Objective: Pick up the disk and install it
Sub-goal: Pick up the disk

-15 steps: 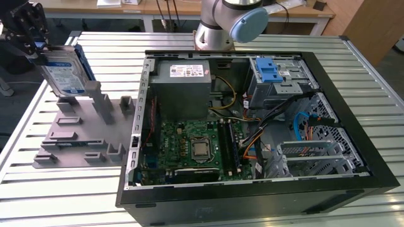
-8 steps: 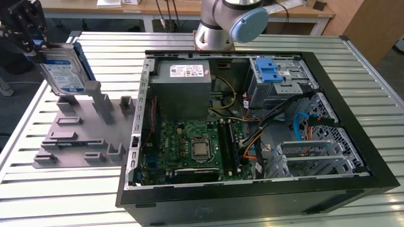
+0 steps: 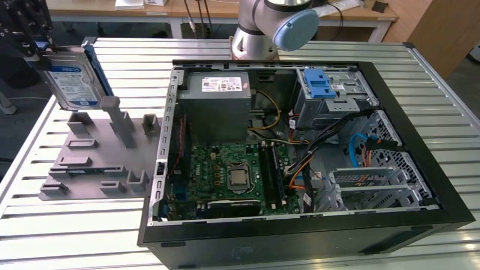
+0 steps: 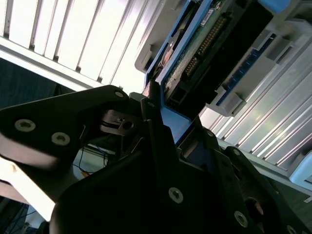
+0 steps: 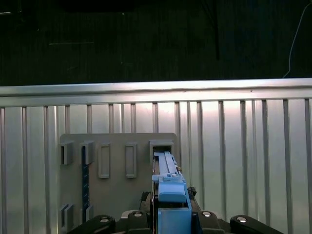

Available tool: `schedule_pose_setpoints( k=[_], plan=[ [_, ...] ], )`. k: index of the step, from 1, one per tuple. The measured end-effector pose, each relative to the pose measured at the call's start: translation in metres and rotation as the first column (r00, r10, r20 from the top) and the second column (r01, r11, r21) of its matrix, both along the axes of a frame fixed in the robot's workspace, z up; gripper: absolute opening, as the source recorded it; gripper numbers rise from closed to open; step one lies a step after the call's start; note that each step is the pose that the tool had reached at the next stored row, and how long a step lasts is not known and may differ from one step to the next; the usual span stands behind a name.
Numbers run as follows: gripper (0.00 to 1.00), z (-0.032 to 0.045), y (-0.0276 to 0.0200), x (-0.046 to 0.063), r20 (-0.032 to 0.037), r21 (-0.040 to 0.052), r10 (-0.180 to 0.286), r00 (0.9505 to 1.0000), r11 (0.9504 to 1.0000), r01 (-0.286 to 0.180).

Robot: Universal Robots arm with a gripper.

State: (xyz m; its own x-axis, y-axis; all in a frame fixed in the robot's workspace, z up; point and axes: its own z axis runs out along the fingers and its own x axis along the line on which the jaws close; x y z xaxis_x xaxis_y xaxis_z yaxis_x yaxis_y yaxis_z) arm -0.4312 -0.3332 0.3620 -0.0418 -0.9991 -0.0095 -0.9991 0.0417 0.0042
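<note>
The disk [image 3: 71,83] hangs tilted at about 10 o'clock in the exterior view, label facing out and blue rails along its edges. The gripper [image 3: 37,52] is clamped on its upper end. In the first wrist view the disk [image 5: 168,192] shows edge-on between the black fingers [image 5: 105,222].

Just under its lower end stands the grey fixture plate [image 3: 90,160] with upright posts and slots, one post almost touching the disk. The plate lies on the slatted metal table [image 3: 67,230].

At 3 o'clock from the plate, just beside it, sits the open computer case [image 3: 300,239]. Inside it, the power supply box [image 3: 217,101] lies at 10 o'clock, the drive cage [image 3: 334,104] with its blue latch [image 3: 321,87] at 1 o'clock, and the motherboard [image 3: 225,174] at 7 o'clock. Orange and blue cables [image 3: 358,147] cross toward 3 o'clock. The power supply box stands between the disk and the drive cage.
</note>
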Motion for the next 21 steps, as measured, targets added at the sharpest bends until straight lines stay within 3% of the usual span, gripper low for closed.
schedule_pose_setpoints(
  k=[9,17,21],
  plan=[
    [0.36,0.0070,0.0000,0.000,-0.0001,0.0000,0.000,1.0000,1.0000,0.000],
    [0.36,0.0227,0.0000,0.000,0.0000,0.0000,0.000,1.0000,1.0000,0.000],
    [0.36,0.0249,0.0000,0.000,0.0034,0.0001,0.000,1.0000,1.0000,0.000]
  ],
)
